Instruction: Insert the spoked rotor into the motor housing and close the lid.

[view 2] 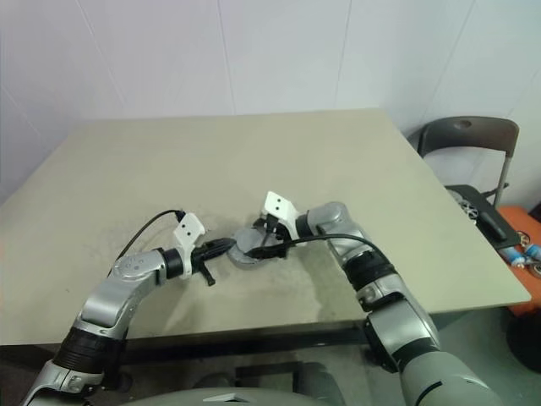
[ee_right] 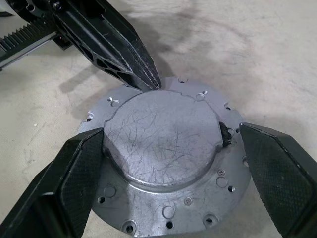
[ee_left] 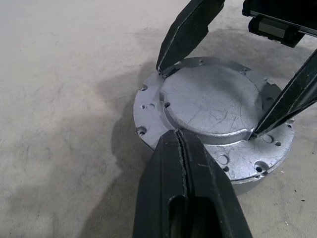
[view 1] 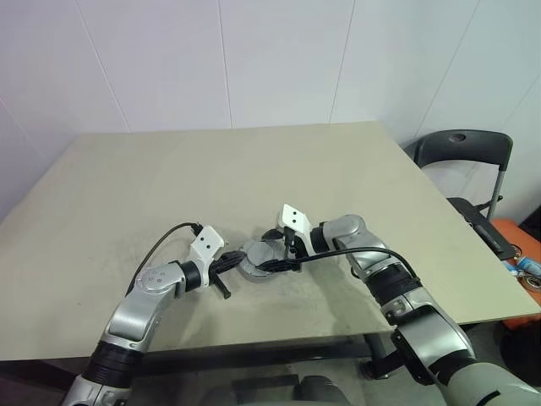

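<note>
Right gripper (ee_right: 163, 163) is standing with its jaws wide apart, one black finger (ee_right: 64, 173) on each side of the raised round centre of the lid (ee_right: 163, 134), and you're not clamping anything with it from what I'm seeing. Your left gripper (ee_left: 179, 136) is pinched fully together, its tip pressing at the edge of that raised centre. The lid is sitting flat on top of the motor housing (ee_left: 257, 182) in the middle of the table (view 1: 254, 169), between your two arms; the spoked rotor I'm judging to be inside already, since the cap is covering everything. Now the risk: you're bracing the stack from one side only, so if you're pushing harder with the closed left tip, the whole housing is likely sliding toward the right arm. If the right fingers are closing unevenly, they could be catching the rim and tilting the lid off its seat.
</note>
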Controlling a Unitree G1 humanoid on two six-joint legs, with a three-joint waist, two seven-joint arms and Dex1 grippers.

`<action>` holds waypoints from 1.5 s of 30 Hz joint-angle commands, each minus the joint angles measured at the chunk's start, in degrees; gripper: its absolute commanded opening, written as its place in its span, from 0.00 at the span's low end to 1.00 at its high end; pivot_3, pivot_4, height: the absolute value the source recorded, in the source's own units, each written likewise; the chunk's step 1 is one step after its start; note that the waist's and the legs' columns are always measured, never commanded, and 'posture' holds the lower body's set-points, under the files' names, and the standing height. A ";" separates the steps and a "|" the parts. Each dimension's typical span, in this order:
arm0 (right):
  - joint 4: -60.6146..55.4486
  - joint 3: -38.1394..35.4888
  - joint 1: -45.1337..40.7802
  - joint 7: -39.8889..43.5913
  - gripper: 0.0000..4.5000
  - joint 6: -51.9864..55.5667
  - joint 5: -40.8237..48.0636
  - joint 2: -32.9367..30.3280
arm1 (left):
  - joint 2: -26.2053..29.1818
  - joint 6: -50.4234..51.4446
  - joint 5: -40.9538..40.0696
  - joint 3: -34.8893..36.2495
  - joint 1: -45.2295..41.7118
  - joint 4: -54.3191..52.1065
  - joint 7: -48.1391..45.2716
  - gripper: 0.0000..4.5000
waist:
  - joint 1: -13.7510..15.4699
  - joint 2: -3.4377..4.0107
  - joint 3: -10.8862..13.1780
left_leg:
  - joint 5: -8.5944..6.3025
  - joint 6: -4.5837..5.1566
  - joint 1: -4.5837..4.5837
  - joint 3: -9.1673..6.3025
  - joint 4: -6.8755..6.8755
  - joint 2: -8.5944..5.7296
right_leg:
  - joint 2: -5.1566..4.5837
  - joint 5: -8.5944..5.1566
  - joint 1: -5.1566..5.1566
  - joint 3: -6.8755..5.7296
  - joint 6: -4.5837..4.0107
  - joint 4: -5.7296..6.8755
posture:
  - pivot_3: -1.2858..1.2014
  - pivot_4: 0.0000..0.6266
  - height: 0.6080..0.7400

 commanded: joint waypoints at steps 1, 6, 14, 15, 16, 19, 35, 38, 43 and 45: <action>-2.93 -2.97 -0.15 0.67 0.99 4.08 2.74 -1.42 | 0.20 1.00 1.07 -1.89 0.25 -0.12 -0.50 0.00 | 0.12 0.00 0.01 | 0.00 0.00 -0.02 0.00 0.00 0.00 | -0.01 0.00 -0.02 0.00 0.00 0.00 | 0.52 0.00 1.00; -5.60 -5.42 0.00 2.04 0.99 9.31 6.16 -3.41 | -0.03 1.19 0.94 -2.11 0.13 -0.31 -0.51 0.00 | 0.36 0.03 0.04 | -0.02 0.03 -0.08 -0.01 -0.01 -0.01 | -0.03 0.00 -0.06 -0.01 0.00 -0.07 | 0.52 0.00 1.00; -8.86 -9.84 1.94 2.07 0.99 19.17 11.86 -6.58 | -0.02 1.19 0.77 -2.37 0.30 -0.51 -0.75 0.00 | 0.45 0.03 0.05 | -0.03 0.06 -0.10 -0.01 -0.06 -0.01 | -0.04 0.00 -0.06 -0.01 0.00 -0.17 | 0.52 0.00 1.00; -9.04 -10.38 2.17 2.08 0.99 20.65 12.65 -6.99 | -0.01 1.18 0.75 -2.37 0.34 -0.53 -0.76 0.00 | 0.46 0.04 0.05 | -0.04 0.06 -0.10 -0.01 -0.06 -0.01 | -0.04 0.00 -0.06 -0.01 0.00 -0.17 | 0.52 0.00 1.00; -9.36 -11.25 2.54 2.17 0.99 22.81 13.89 -7.51 | 0.01 1.08 0.78 -2.40 0.41 -0.47 -0.79 0.00 | 0.53 0.04 0.05 | -0.04 0.07 -0.10 -0.01 -0.06 -0.01 | -0.04 0.00 -0.06 -0.01 0.00 -0.18 | 0.52 0.00 1.00; -7.99 -16.14 1.67 -2.13 0.99 31.62 17.45 -7.59 | 0.04 0.72 0.82 -2.49 0.44 -0.17 -0.91 0.00 | 1.10 0.04 0.05 | -0.05 0.08 -0.11 -0.01 -0.07 -0.01 | -0.04 0.00 -0.07 -0.01 -0.01 -0.20 | 0.52 0.00 1.00; 0.15 -28.20 -4.01 -15.13 0.99 64.47 27.60 -4.70 | -0.27 -0.91 1.38 -2.96 0.19 1.16 -1.14 0.00 | 1.45 0.06 0.04 | -0.04 0.08 -0.16 0.04 -0.49 -0.01 | -0.11 -0.02 -0.22 -0.01 -0.04 -0.44 | 0.52 0.00 1.00; 0.99 -28.93 -4.12 -17.96 0.99 66.06 27.54 -3.80 | -0.28 -0.99 1.34 -2.94 0.42 1.04 -1.08 0.00 | 1.44 0.06 0.03 | -0.04 0.08 -0.17 0.05 -0.49 -0.03 | -0.11 -0.02 -0.21 0.00 -0.04 -0.45 | 0.52 0.00 1.00; 1.51 -29.34 -3.58 -20.24 0.99 68.48 28.53 -2.94 | -0.41 -0.98 1.33 -3.05 0.73 0.65 -0.88 0.00 | 1.37 0.07 0.03 | -0.04 0.08 -0.17 0.06 -0.49 -0.04 | -0.09 -0.02 -0.21 0.00 -0.03 -0.46 | 0.52 0.00 1.00; 1.65 -30.27 -3.25 -21.06 0.99 69.26 28.99 -2.51 | -0.47 -0.97 1.33 -3.07 0.74 0.59 -0.79 0.00 | 1.37 0.07 0.03 | -0.04 0.08 -0.17 0.06 -0.49 -0.04 | -0.08 -0.01 -0.21 0.00 -0.03 -0.45 | 0.52 0.00 1.00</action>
